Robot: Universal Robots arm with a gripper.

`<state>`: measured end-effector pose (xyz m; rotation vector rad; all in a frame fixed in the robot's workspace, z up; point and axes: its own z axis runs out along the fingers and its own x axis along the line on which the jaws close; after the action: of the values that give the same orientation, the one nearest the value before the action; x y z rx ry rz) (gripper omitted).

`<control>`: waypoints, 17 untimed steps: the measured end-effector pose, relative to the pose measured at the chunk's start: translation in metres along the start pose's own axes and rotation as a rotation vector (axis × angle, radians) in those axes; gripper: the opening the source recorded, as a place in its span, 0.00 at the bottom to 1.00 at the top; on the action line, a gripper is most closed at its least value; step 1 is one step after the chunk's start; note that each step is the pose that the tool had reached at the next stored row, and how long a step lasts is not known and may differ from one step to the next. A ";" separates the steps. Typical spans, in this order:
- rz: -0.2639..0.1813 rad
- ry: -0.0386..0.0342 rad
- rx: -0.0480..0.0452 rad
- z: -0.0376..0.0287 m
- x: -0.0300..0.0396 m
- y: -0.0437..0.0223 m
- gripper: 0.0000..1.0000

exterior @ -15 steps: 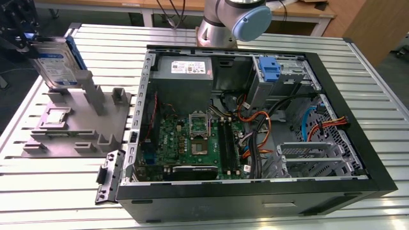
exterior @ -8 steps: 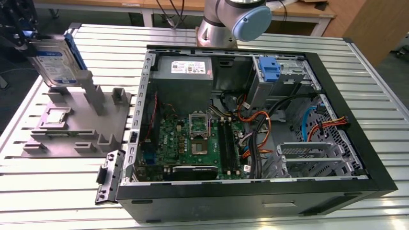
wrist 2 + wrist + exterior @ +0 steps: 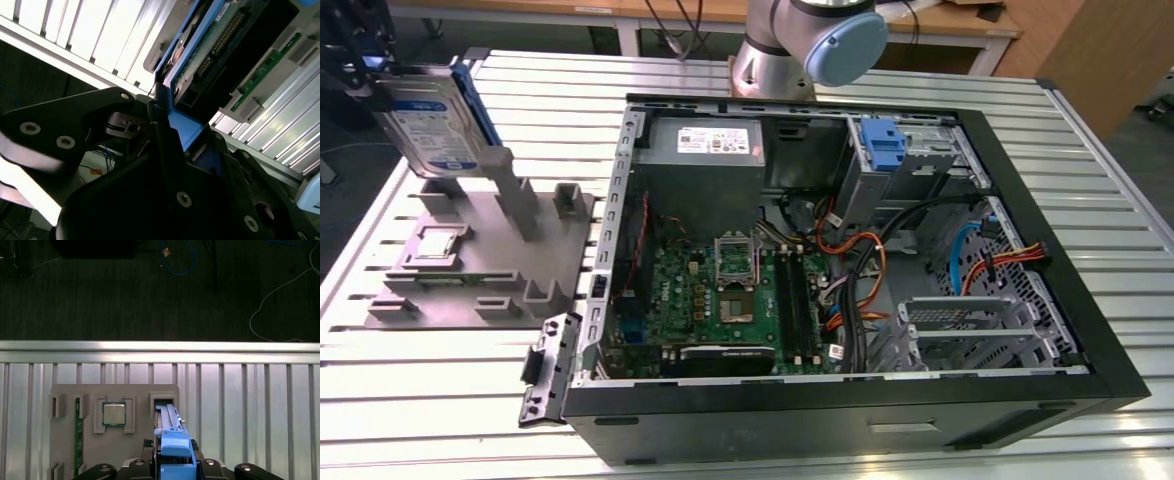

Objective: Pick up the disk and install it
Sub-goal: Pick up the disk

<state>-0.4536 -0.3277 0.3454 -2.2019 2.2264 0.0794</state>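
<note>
Claw (image 3: pixel 175 463) pinched on the disk (image 3: pixel 434 125), one jaw on each side of its blue carrier frame (image 3: pixel 184 127). Disk on edge, long axis near vertical, top leaning slightly toward the exterior view's left, label face toward that camera. Directly below the claw: grey stand (image 3: pixel 467 270); cannot tell whether the disk's lower end clears its slot. Open bench (image 3: pixel 427 380) around the stand. Computer case (image 3: pixel 827 412), side open, well apart from the claw toward the exterior view's right.

Exterior view sits high, angled down on the grey stand (image 3: pixel 494 268) and the open computer case (image 3: pixel 854 420) beside it. First wrist view stares straight down on that same stand. Second wrist view is jammed right up against the disk (image 3: pixel 210 50).
</note>
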 end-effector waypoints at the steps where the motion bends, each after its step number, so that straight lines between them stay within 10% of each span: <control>1: 0.000 0.0000 0.0001 -0.0007 0.0000 0.0000 0.37; 17: 0.000 0.0000 -0.0001 -0.0111 -0.0005 0.0003 0.37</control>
<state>-0.4535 -0.3277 0.3565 -2.2020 2.2264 0.0795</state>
